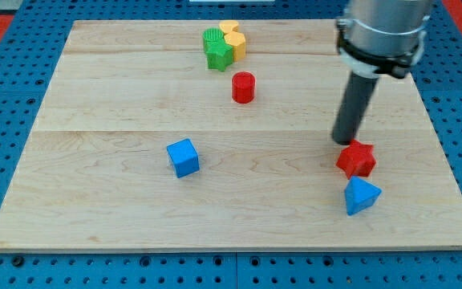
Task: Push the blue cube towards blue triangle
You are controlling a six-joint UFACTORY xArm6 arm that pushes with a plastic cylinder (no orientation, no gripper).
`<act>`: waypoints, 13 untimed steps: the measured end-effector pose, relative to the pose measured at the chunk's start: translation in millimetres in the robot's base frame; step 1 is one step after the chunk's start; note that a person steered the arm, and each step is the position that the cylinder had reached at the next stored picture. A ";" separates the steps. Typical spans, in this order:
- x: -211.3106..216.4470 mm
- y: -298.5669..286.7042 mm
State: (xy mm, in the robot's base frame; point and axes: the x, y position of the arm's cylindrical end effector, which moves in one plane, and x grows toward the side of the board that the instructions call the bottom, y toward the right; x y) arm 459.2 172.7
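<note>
The blue cube (183,157) sits on the wooden board, left of the middle. The blue triangle (362,196) lies near the view's lower right. A red star-shaped block (356,159) sits just above the triangle, close to it. My tip (345,141) is at the lower end of the dark rod, just above and slightly left of the red star block, nearly touching it. The tip is far to the right of the blue cube.
A red cylinder (243,87) stands above the middle. A green block (216,48) and a yellow block (233,37) are clustered together near the top edge. The board (95,96) lies on a blue perforated base.
</note>
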 end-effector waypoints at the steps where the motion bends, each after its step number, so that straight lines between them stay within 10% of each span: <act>1: 17.9 12.6; 3: 31.5 3.7; 6: -11.4 -199.8; 13: 103.9 -335.8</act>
State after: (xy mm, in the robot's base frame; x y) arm 563.1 -163.1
